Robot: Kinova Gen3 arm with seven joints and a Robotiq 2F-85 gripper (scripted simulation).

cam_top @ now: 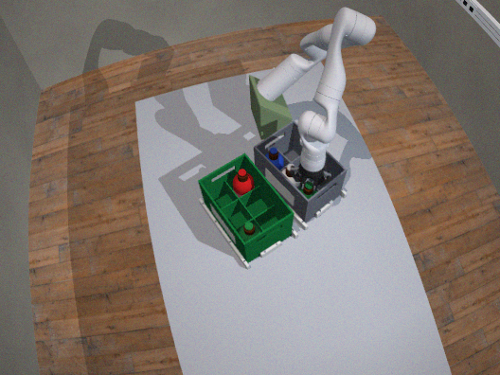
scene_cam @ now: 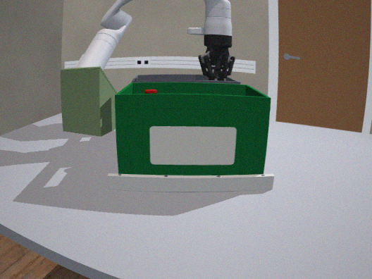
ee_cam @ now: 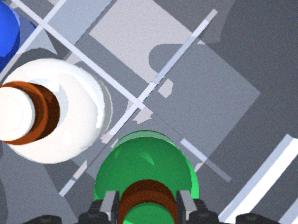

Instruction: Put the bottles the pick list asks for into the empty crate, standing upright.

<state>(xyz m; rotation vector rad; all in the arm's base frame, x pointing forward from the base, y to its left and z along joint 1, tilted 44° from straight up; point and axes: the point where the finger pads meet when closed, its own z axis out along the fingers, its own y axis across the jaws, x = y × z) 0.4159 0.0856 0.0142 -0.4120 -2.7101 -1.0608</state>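
- Your gripper (cam_top: pixel 309 182) (scene_cam: pixel 217 78) (ee_cam: pixel 147 207) is closed around the brown neck of a green bottle (cam_top: pixel 308 190) (ee_cam: pixel 146 170), with a pad on either side just below its green cap.
- That bottle looks upright, at a corner compartment of the grey crate (cam_top: pixel 307 208) (scene_cam: pixel 169 78) (ee_cam: pixel 125 90); you can't tell from these views whether its base is on the crate floor.
- Sharing the grey crate are a white bottle (cam_top: pixel 287 175) (ee_cam: pixel 75 125) and a blue bottle (cam_top: pixel 276 161) (ee_cam: pixel 6 35), each in its own compartment.
- The green crate (cam_top: pixel 270 244) (scene_cam: pixel 191 113) has a red bottle (cam_top: pixel 242 184) (scene_cam: pixel 151 91) and a second green bottle (cam_top: pixel 249 227), both apparently upright, with other compartments unfilled.
- You can't read the pick list here, and with bottles in both crates, you can't settle which is the destination or whether this grip is a pickup or a placement.
- So the remaining count is open: check the list before judging the order complete.
- Both crates look level and in place.
- If you are lifting, go straight up past the dividers; if you are placing, make sure the base is seated before letting go, as an early release could tip it.
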